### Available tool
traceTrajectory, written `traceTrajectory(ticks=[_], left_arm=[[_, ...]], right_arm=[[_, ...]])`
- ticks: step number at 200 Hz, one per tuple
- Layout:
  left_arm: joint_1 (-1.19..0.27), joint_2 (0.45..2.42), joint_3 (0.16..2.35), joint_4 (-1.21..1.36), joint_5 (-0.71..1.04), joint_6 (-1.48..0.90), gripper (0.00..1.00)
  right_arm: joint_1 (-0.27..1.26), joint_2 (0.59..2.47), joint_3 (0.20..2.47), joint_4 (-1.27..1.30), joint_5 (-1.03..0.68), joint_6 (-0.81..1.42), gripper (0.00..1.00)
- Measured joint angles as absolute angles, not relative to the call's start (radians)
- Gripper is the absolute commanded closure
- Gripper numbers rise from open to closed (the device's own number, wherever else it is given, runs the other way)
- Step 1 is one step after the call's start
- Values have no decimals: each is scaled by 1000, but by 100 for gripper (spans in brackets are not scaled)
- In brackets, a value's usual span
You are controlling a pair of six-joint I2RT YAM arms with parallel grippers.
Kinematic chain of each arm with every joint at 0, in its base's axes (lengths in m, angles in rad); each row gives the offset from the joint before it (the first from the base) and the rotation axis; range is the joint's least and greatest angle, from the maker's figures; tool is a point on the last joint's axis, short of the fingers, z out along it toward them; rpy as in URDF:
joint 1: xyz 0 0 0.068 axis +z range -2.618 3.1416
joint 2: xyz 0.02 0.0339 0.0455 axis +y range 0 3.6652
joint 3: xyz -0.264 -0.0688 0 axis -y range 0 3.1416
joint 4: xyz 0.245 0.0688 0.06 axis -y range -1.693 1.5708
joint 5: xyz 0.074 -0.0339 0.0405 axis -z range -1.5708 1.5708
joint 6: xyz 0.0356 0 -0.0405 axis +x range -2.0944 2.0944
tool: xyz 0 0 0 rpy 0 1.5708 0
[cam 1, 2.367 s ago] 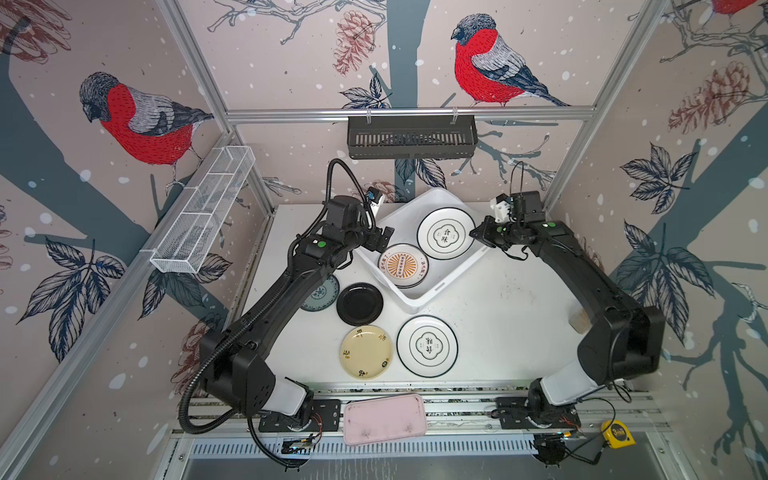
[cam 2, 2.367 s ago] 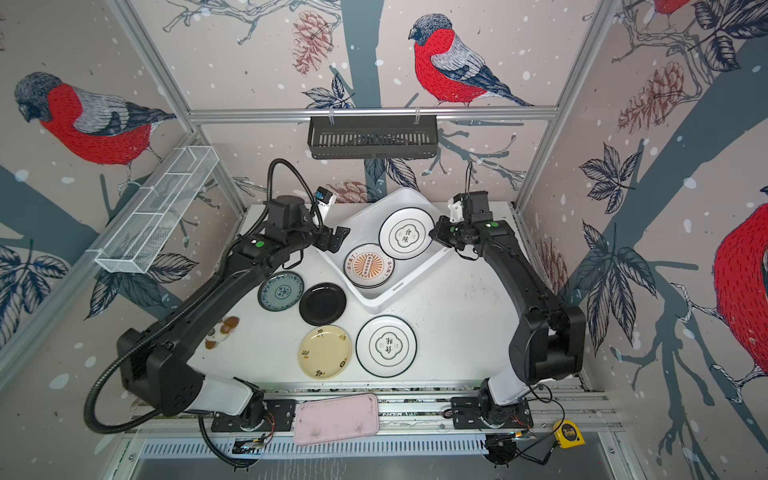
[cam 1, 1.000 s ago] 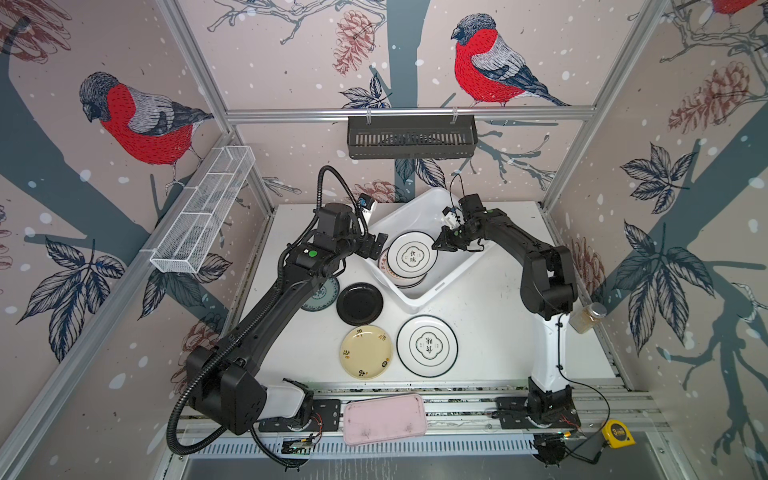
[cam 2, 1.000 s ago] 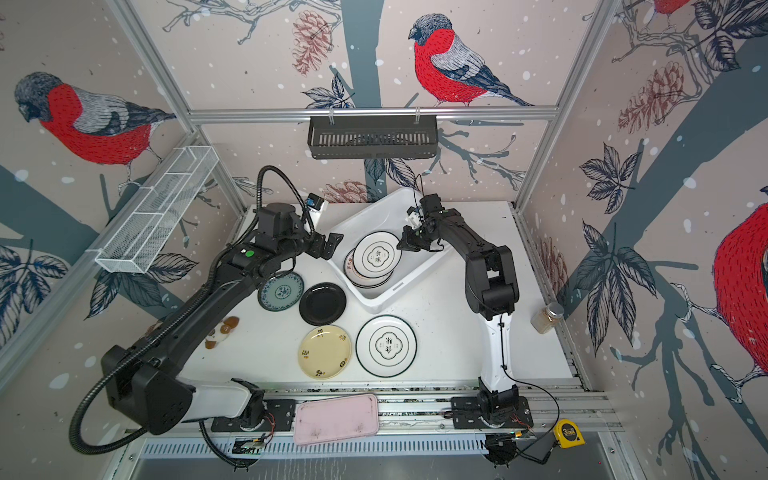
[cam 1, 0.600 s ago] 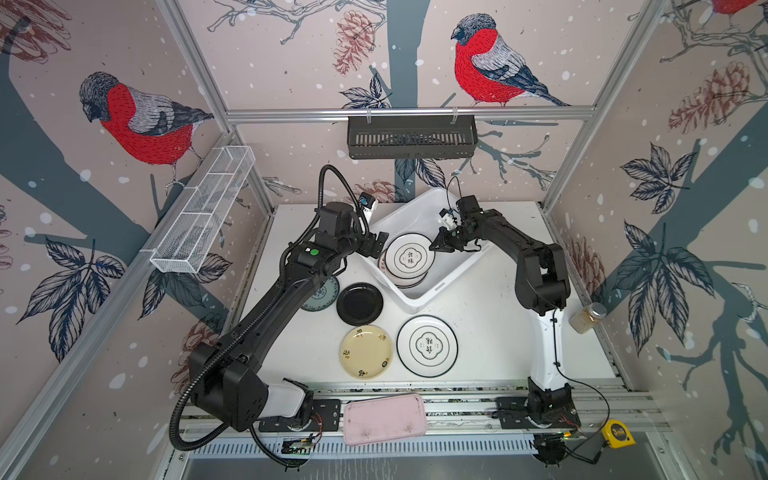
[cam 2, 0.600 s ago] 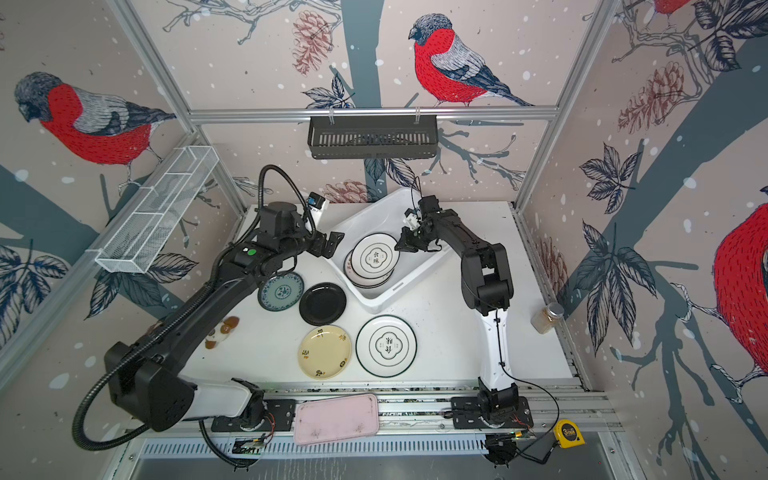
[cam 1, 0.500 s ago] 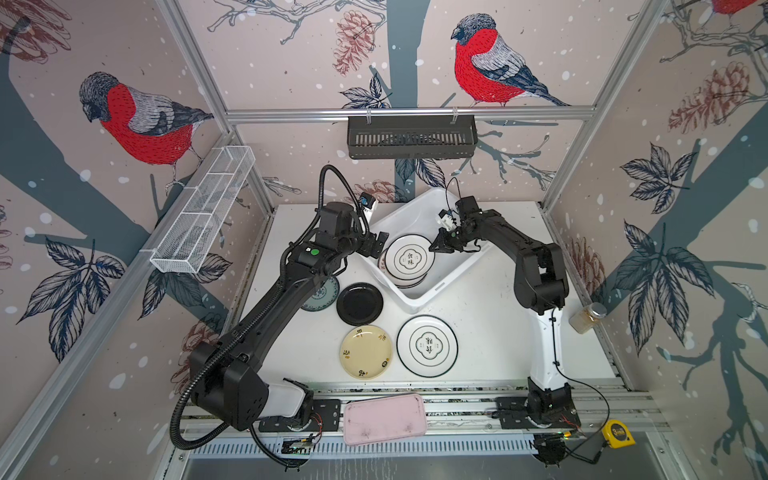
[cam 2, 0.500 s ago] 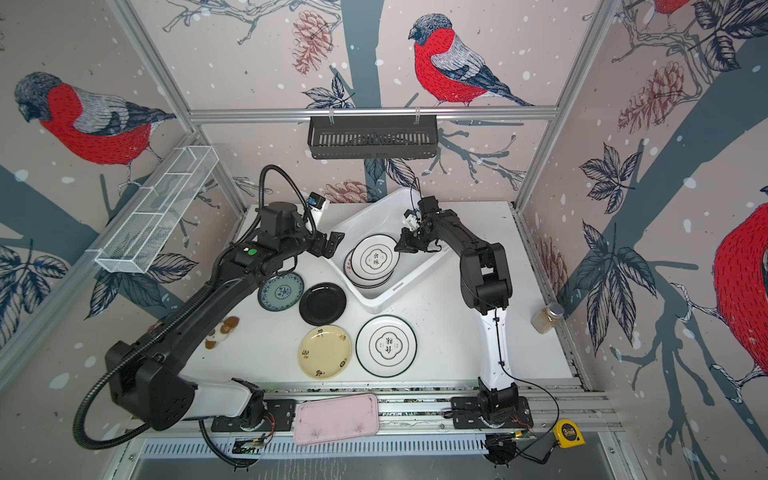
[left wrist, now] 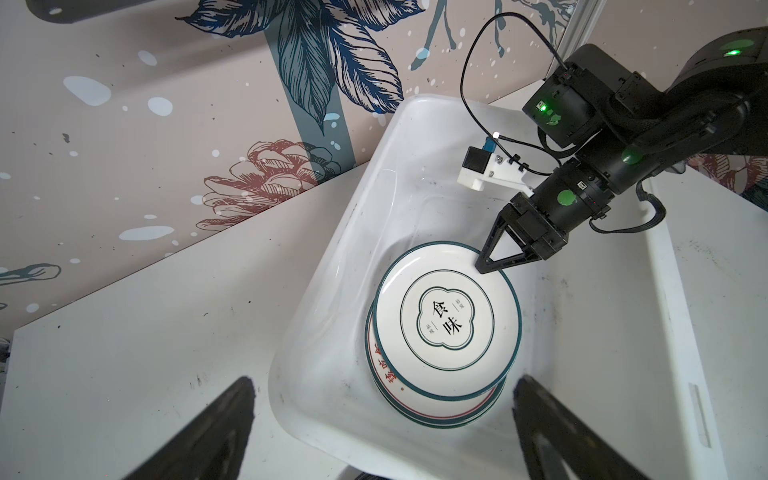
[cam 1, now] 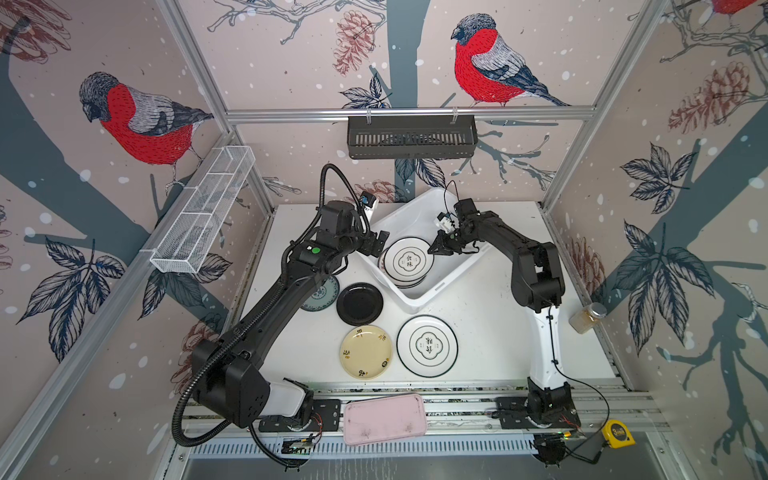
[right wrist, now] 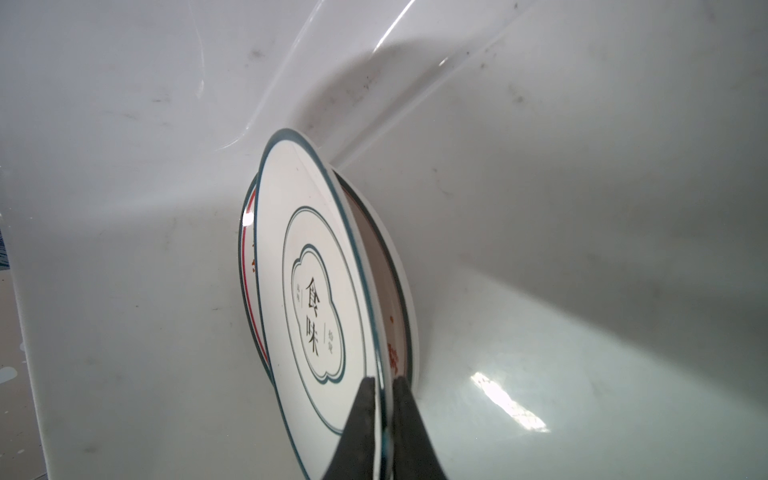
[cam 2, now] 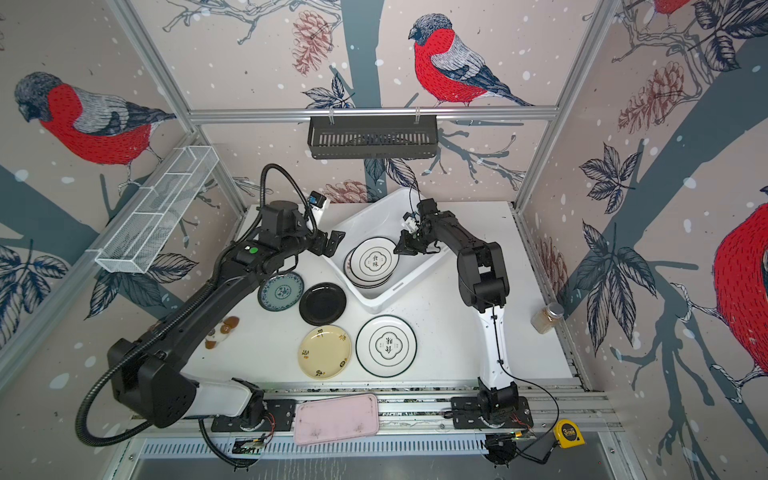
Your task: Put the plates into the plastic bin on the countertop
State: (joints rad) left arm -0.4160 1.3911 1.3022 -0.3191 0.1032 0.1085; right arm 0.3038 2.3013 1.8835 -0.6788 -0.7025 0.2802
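**Plates: emblem plate, set-down in bin**

Item: emblem plate (cam 1: 408,260), lying on the sunburst plates (left wrist: 380,361) at the end of the bin (cam 1: 411,216) nearer the robot. It sits a little off their centre, and its gripped edge seems slightly raised.

Remaining on the table (cam 1: 478,332): teal plate (cam 2: 280,291), black plate (cam 1: 360,303), yellow plate (cam 1: 365,351), second emblem plate (cam 1: 427,345).

Right fingers (right wrist: 365,415): pinching the emblem plate's right rim, one on each face.

Left fingers (left wrist: 216,428): spread wide and empty, just outside the bin's left wall.

Step, as we judge it: releasing the plate.
- We would lower the rim until the plate bears fully on the stack.
- We would then part the fingers only enough to clear the rim.
- We would draw back along the bin before lifting, so the lower finger does not catch the rim and tip the plate.
- The offset looks small, so we would leave it rather than nudge.
- We would hold the left arm outside the bin until the right arm is out.
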Motion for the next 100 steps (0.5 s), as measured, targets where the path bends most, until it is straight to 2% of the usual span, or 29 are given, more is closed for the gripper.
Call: traceTrajectory(ticks=[100], left_arm=[[-416,1396,1301,-319,104,105,4]], right_arm=[[305,2333,1890,-672,-709,284,80]])
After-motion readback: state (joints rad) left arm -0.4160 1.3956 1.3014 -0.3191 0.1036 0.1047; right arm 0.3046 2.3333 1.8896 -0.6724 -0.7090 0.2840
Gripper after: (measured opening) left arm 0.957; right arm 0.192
